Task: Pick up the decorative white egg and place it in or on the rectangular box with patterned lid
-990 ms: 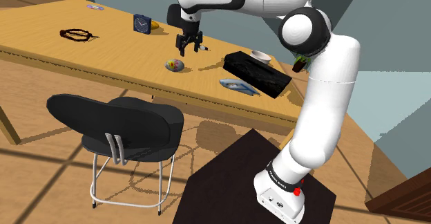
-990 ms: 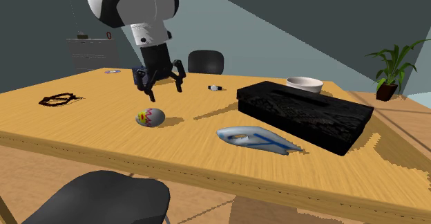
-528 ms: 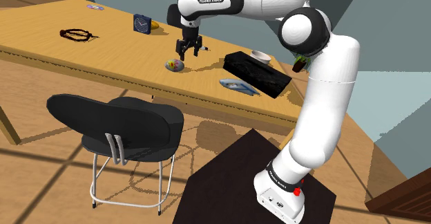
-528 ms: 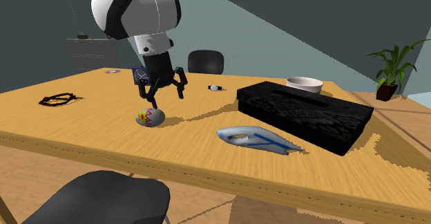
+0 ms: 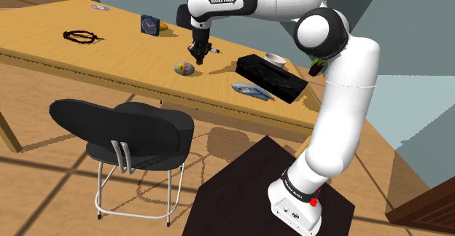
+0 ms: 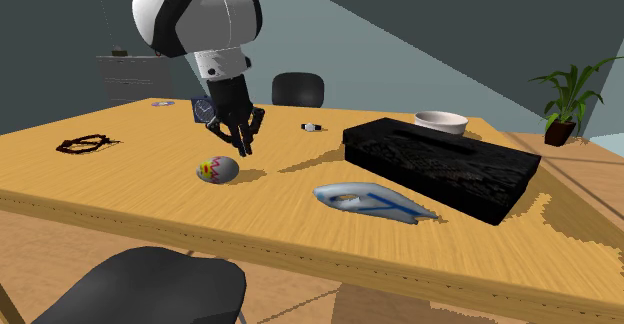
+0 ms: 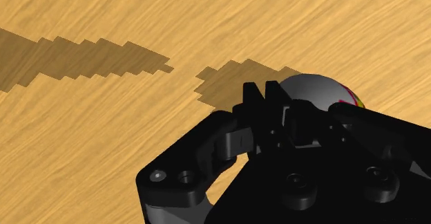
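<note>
A pale grey egg [image 5: 184, 68] [image 6: 217, 169] with coloured patterns lies on the wooden table [image 5: 87, 60]. My black gripper [image 5: 197, 58] [image 6: 243, 149] hangs just above and beside it, fingers shut together with nothing between them. In the wrist view the joined fingertips [image 7: 266, 98] stand in front of the egg [image 7: 314, 88], which peeks out behind them and rests on the table. The long black rectangular box [image 5: 271, 77] [image 6: 440, 165] lies further along the table, toward the shoulder view's right.
A blue and white object [image 5: 253, 90] [image 6: 372, 202] lies in front of the box and a white bowl [image 5: 274, 57] [image 6: 441, 122] behind it. A small clock [image 5: 149, 25] and dark glasses [image 5: 82, 36] sit further left. A black chair [image 5: 124, 129] stands before the table.
The gripper came down toward the egg and its fingers, wide apart before, have snapped shut on nothing. The egg has not moved.
</note>
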`<action>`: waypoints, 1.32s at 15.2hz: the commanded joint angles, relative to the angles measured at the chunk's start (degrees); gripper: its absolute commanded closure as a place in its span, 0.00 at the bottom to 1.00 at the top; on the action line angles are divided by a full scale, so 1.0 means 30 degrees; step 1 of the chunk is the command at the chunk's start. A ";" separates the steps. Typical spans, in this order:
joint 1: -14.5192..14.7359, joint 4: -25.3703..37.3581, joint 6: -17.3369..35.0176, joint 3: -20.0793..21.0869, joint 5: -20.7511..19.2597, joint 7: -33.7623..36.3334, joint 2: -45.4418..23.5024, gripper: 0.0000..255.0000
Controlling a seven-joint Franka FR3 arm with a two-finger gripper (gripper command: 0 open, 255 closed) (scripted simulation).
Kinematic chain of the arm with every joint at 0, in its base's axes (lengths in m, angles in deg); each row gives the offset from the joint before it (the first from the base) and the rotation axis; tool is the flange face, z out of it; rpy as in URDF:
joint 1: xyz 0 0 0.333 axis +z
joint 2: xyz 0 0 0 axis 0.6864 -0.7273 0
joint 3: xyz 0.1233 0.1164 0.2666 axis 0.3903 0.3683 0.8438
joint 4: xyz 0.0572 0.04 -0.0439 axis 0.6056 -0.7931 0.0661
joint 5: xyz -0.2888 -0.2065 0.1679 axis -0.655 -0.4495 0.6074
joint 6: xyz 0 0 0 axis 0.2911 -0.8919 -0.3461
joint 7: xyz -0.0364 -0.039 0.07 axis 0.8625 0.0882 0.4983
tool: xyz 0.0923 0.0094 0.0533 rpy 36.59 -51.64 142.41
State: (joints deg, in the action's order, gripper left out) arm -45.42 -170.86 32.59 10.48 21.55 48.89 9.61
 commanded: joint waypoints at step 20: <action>0.0368 0.0871 0.1611 0.1518 -0.0997 -0.6361 -0.2278 0.00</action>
State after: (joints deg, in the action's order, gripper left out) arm -44.31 -167.66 36.59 15.06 18.64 29.70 3.01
